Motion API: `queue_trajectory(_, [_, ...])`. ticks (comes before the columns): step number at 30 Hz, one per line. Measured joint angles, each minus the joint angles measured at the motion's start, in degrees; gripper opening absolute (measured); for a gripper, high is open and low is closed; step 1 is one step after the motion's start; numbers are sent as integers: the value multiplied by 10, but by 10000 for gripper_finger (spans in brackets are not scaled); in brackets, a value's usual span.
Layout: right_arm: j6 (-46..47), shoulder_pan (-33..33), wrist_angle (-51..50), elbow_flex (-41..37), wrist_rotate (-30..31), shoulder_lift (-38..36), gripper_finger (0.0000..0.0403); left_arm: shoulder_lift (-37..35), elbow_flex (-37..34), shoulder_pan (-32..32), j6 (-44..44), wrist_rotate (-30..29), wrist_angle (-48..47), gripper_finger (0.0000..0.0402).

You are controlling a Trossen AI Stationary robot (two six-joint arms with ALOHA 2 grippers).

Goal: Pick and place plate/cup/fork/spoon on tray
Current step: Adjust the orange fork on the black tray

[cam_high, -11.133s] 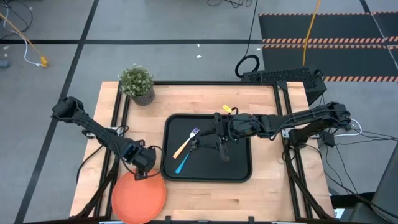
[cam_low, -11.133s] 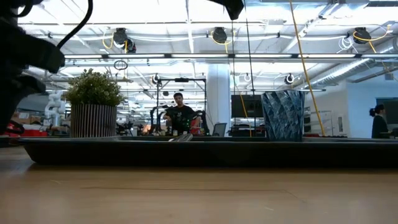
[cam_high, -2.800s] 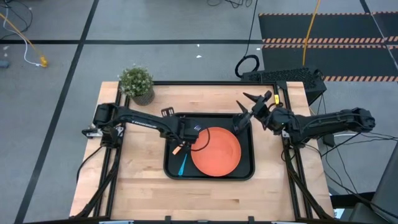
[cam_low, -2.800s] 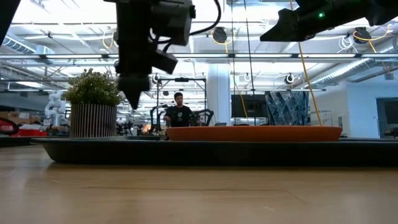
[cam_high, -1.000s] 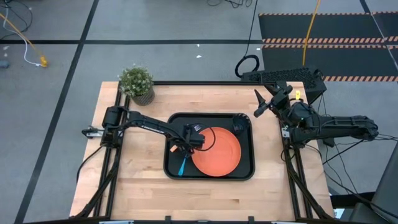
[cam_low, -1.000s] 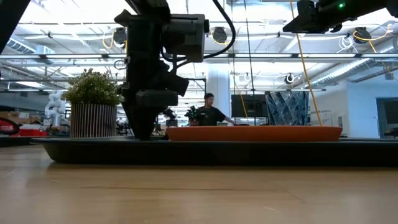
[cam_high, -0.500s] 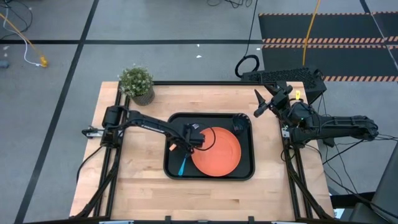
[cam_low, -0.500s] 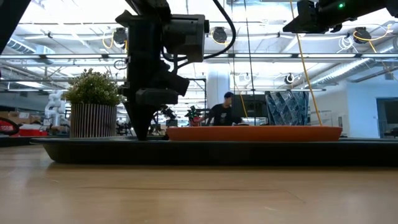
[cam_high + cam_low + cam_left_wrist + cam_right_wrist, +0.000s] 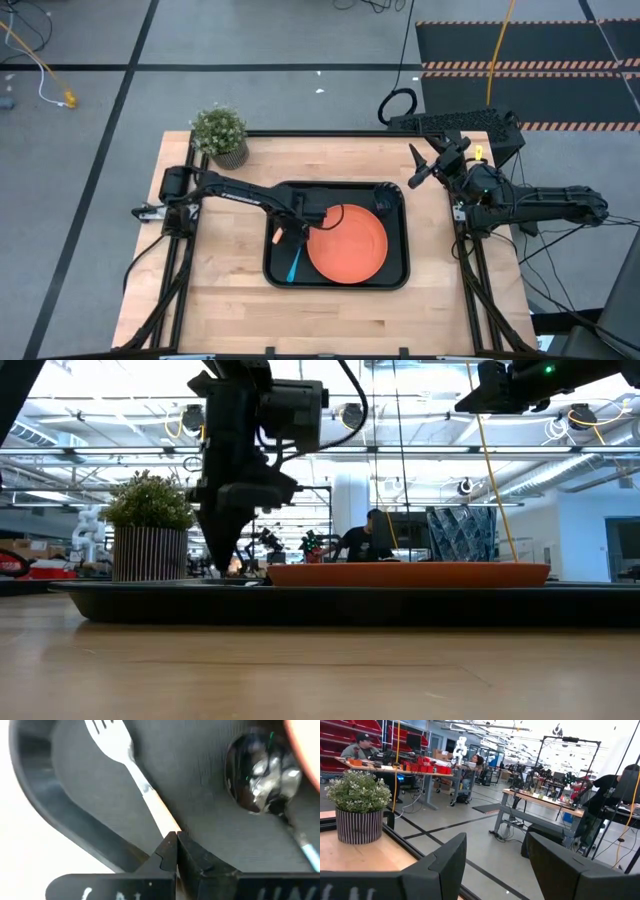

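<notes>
Black tray (image 9: 395,275) holding plate (image 9: 346,244) and spoon (image 9: 293,264); left tool (image 9: 281,233) clamped on fork (image 9: 131,770) handle, right tool (image 9: 424,166) spread, empty, off the desk (image 9: 230,300).

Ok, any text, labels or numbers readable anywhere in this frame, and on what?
No readable text anywhere.
Left pincer: pale markings on its housing, cut off and too blurred to read.
Tray, plate, fork, spoon: plain.
</notes>
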Motion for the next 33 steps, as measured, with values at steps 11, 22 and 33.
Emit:
queue_trajectory(11, [-2,0,-8,0,0,0,201,-6,0,3,-67,3,9,95])
queue_trajectory(22, [0,0,-7,0,0,0,201,-3,-3,17,-74,-15,12,192])
queue_trajectory(33, [4,0,-11,0,0,0,201,-5,-83,39,-80,27,99,168])
